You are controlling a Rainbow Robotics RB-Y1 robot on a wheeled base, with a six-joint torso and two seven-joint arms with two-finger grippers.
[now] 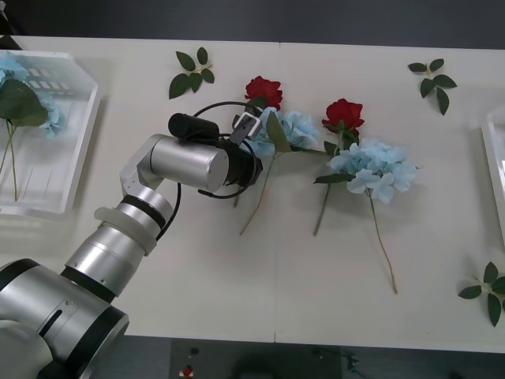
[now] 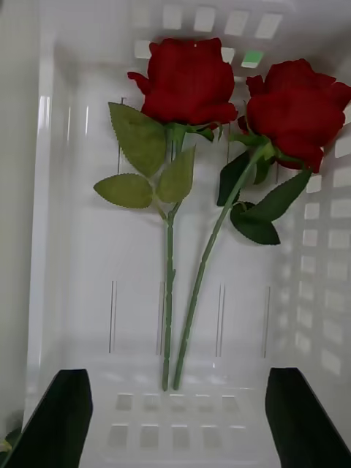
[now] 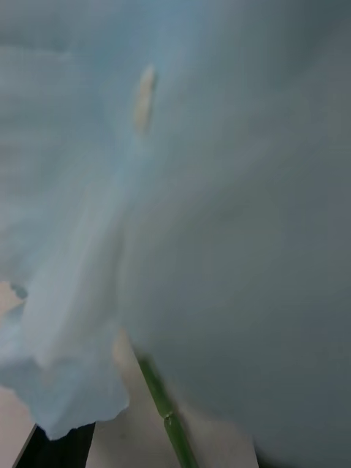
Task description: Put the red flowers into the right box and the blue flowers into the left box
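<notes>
Spanning the whole front view is the white table (image 1: 237, 300). Next biggest: left arm (image 1: 118, 237), coming up from the near-left corner w/ its wrist bent toward table centre. Left box (image 1: 75, 158) sits at the table's left edge, slotted walls, one blue flower (image 1: 49, 110) already lying inside near the far end, stem running toward the near end. Right box (image 1: 495, 170) shows as a thin white rim at the right edge; per right wrist view, its inside (image 2: 51, 219) has slotted walls & holds 2 red roses (image 2: 186, 80) (image 2: 296, 110) side by side, stems converging near the cut ends.

Mid-table: a blue cluster (image 1: 293, 128) w/ a red rose (image 1: 263, 90) just behind it, touching. Further right, 2nd blue cluster (image 1: 377, 167) w/ another red rose (image 1: 343, 114) at its far-left side, leaves overlapping. Stems of all four trail toward the near edge.

Left gripper (image 1: 248, 129) is down at the left side of the centre-left blue cluster; left wrist view has pale blue petals (image 3: 219, 219) right against the lens & a green stem (image 3: 164, 409) below. Fingers' spread: just over half open, closing; can't tell if it grips anything.

Right gripper (image 2: 175, 417) hangs over the right box, black fingers wide apart, holding nothing.

Leaf sprigs: far-left centre (image 1: 192, 73), far right (image 1: 434, 81), near right (image 1: 488, 290).
</notes>
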